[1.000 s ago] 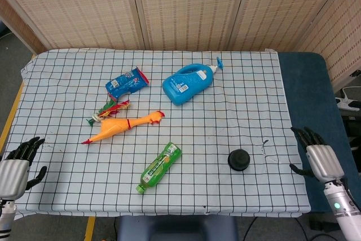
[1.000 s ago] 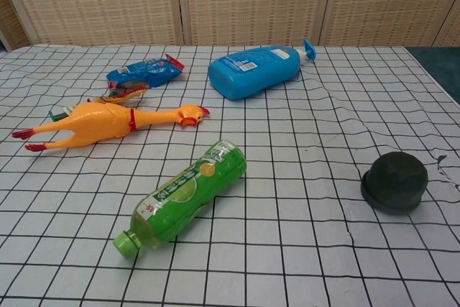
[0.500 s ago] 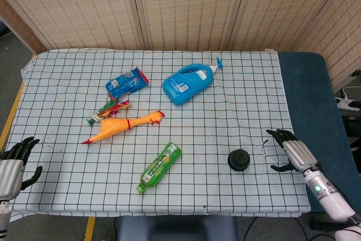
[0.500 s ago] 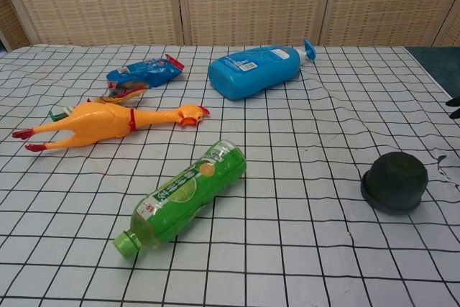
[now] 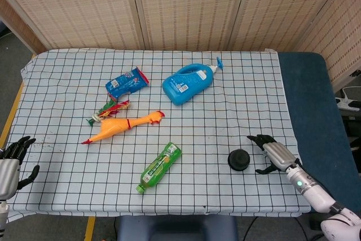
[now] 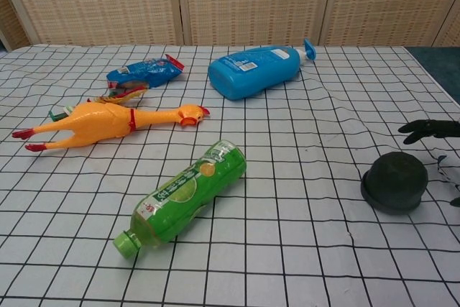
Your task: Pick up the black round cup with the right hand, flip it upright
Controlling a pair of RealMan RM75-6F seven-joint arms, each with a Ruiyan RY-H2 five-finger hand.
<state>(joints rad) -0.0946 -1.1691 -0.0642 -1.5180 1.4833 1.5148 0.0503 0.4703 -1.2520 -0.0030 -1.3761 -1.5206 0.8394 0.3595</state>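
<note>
The black round cup sits mouth-down near the front edge of the checked tablecloth, right of the green bottle. The right hand hangs just beside the cup, fingers spread, gripping nothing. A good grab likely means straddling the dome and closing low, above the flared rim, leaving wrist room for the flip. Beyond the cup lies the blue detergent bottle. Only the head view shows the left hand, far left of the cup, fingers apart; the chest view catches just the right hand's fingertips.
</note>
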